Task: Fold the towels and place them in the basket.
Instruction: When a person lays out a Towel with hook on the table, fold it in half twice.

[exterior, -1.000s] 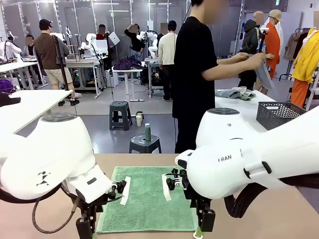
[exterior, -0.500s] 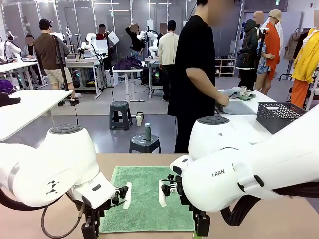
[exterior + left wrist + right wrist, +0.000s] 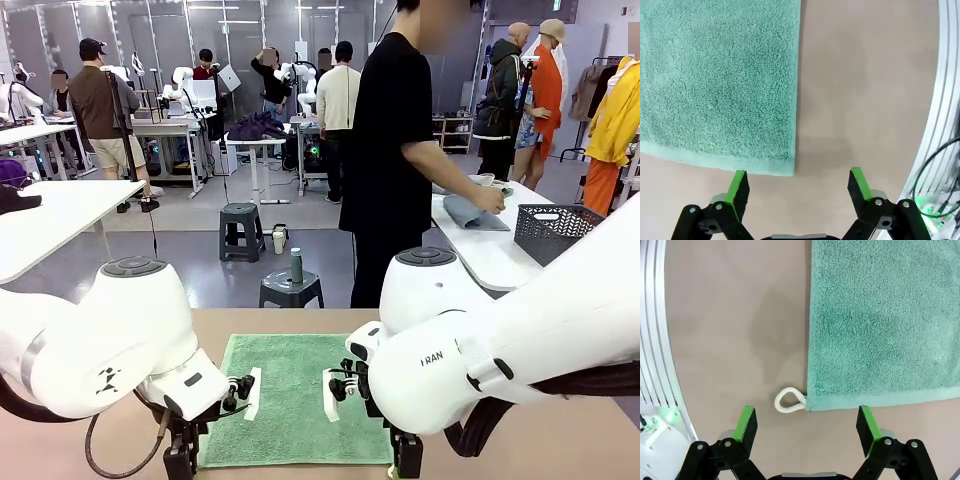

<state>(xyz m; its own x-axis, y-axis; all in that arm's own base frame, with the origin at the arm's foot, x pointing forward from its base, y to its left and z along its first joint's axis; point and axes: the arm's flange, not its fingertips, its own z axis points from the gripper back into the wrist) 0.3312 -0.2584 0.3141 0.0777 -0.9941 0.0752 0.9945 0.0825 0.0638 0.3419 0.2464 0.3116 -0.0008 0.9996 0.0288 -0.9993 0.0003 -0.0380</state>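
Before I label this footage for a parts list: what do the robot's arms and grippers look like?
White rounded shells: the right arm carries dark lettering, the left arm a black mark and looping black cable. The left gripper and right gripper are black, two-fingered, green-padded.

Towels: you have one mint-green towel, flat at the middle of your tabletop, with one white corner loop. Folded cloths: one grey-blue cloth on the white tabletop beyond. Baskets: one basket, at that tabletop's right edge. End effectors: two, your left end effector and your right end effector, each with two green pads. Stools on the floor: two, the farther stool and the nearer stool. Bottles: one bottle, on the nearer stool.
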